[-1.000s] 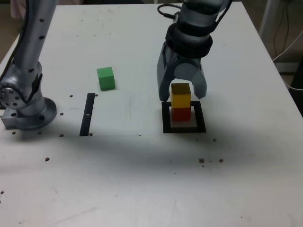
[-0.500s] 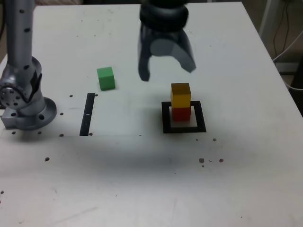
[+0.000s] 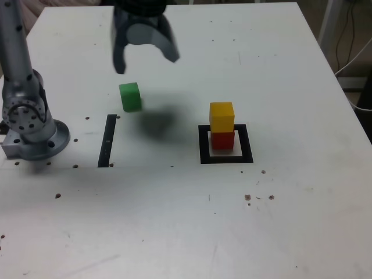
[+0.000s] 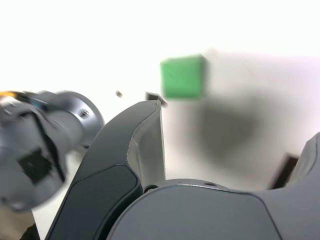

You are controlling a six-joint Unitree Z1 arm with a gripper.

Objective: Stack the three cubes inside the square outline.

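Observation:
A yellow cube sits on a red cube inside the black square outline. The green cube lies alone on the table, towards the exterior view's left; it also shows blurred in the wrist view. My gripper hangs open and empty in the air, above and just behind the green cube. One finger fills the wrist view's middle, and a corner of the square outline peeks in beside the other.
The arm's grey base stands at the exterior view's left edge. A narrow black strip lies flat between the base and the square. Small dark specks dot the white table.
My open gripper has let go of the yellow cube, risen off the stack and swung towards the exterior view's left, ending above the green cube. The cubes have not moved.

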